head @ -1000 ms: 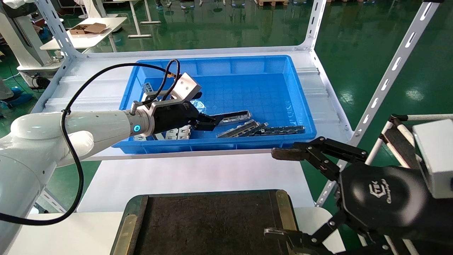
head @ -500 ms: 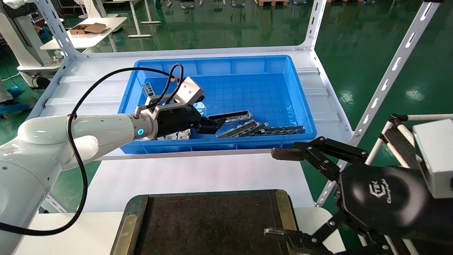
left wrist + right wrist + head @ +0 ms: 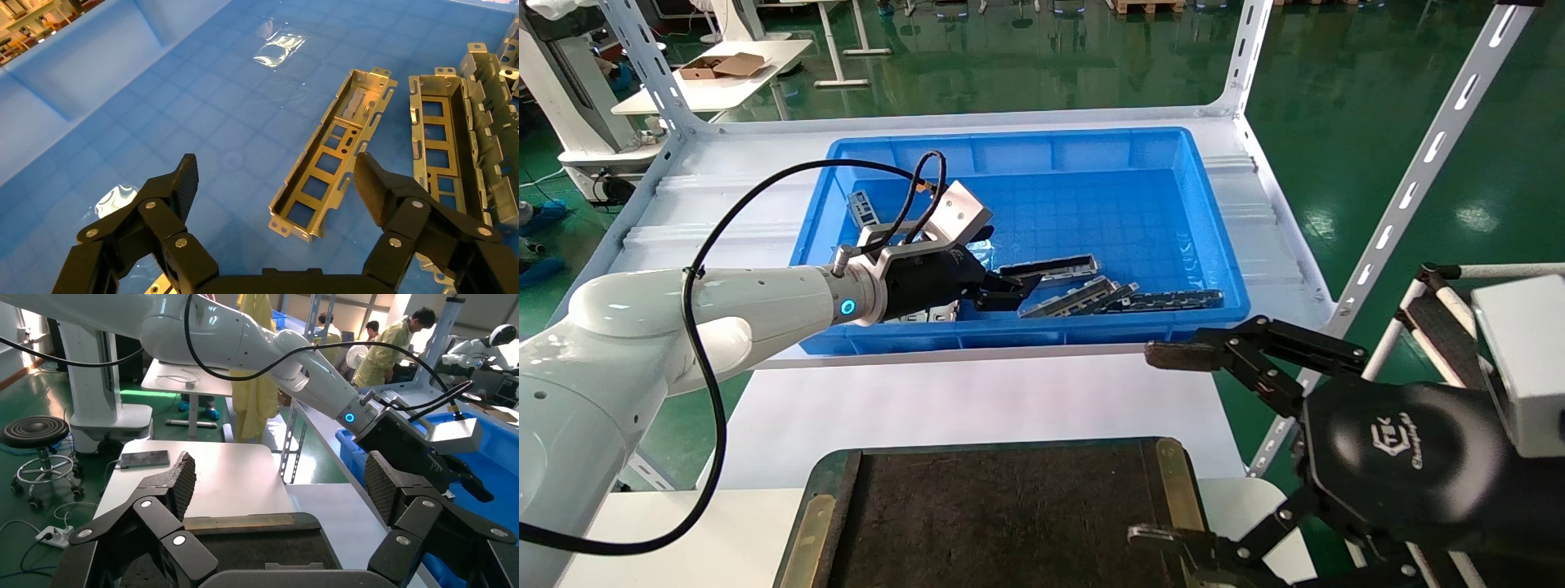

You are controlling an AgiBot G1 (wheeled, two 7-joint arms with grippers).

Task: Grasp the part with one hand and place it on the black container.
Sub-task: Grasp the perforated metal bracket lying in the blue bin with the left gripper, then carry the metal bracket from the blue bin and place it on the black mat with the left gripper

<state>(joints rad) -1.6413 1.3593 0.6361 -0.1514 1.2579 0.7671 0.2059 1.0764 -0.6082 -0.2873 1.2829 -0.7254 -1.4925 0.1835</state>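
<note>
Head view, white shelf (image 3: pixel 977 400), green floor (image 3: pixel 1336 122), left claw (image 3: pixel 1009 290) spread over the part (image 3: pixel 333 153), right claw (image 3: pixel 1164 445) released.

Grey part (image 3: pixel 329 157) on grid-patterned blue bin (image 3: pixel 1091 155); black felt container (image 3: pixel 993 514), brass strips.

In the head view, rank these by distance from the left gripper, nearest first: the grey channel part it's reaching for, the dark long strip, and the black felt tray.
1. Grey channel-shaped metal part, just ahead of the open left gripper inside the blue plastic bin.
2. Dark blackish long strip, farther right along the bin's front wall.
3. Black felt tray, outside the bin, nearest the robot.
</note>
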